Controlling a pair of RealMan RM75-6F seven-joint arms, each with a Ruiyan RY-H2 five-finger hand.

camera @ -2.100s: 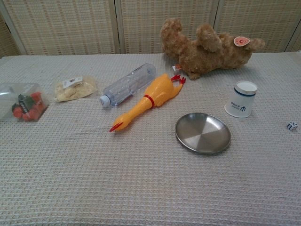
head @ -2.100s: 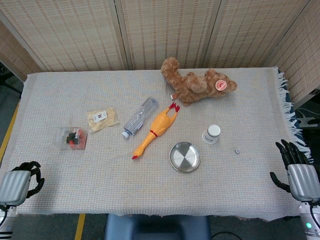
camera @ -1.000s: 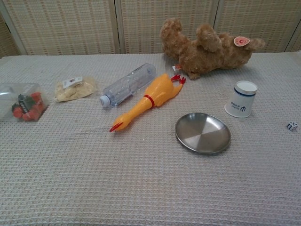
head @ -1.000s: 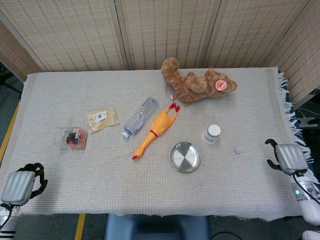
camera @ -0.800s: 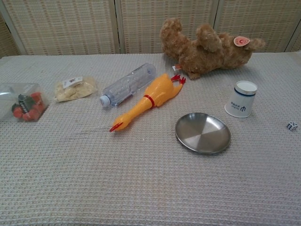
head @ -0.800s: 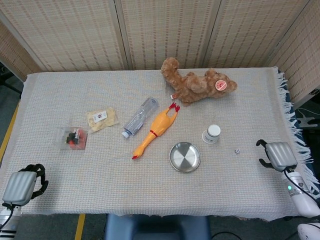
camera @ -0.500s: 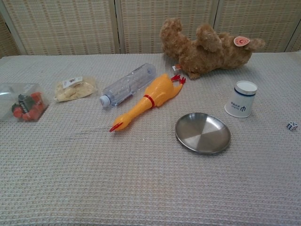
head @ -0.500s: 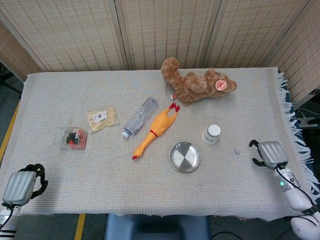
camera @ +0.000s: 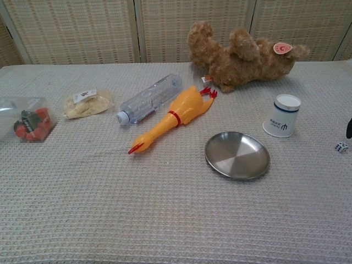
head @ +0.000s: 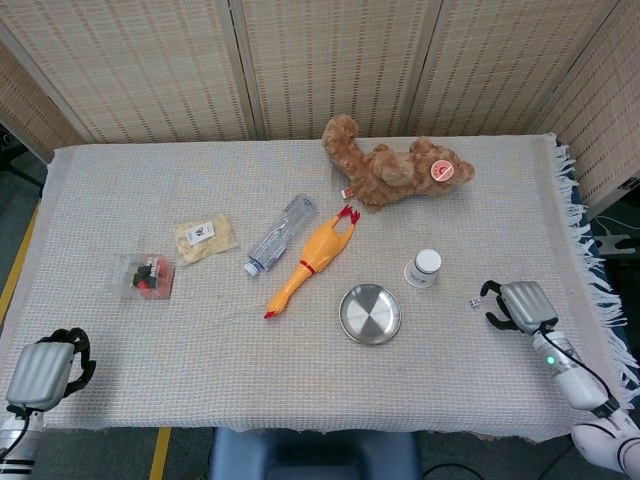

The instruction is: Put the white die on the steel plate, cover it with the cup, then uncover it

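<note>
**Right hand beside the die**

While the right hand (head: 522, 305) hangs low at the table's (head: 500, 180) right edge, its dark fingers (head: 492, 291) curl toward the die (head: 472, 303), near it and not touching; they are apart and hold nothing. In the chest view only a dark fingertip shows at the right border, above the die (camera: 341, 147).

Nothing lies between hand and die. Left of the die stands the cup (head: 423, 267), mouth down, its long axis upright. Further left and nearer the front edge lies the plate (head: 369, 314), bare, hollow side up, well apart from the die. The die is too small to read its top face.

Behind the cup sprawls a teddy bear (head: 395, 172). A rubber chicken (head: 311, 258) and a bottle (head: 280, 233) lie aslant beside each other, left of the plate. Further left are a snack bag (head: 204, 236) and a clear box (head: 146, 276).

The left hand (head: 42, 370) hovers over the front left corner, fingers curled in, empty.
</note>
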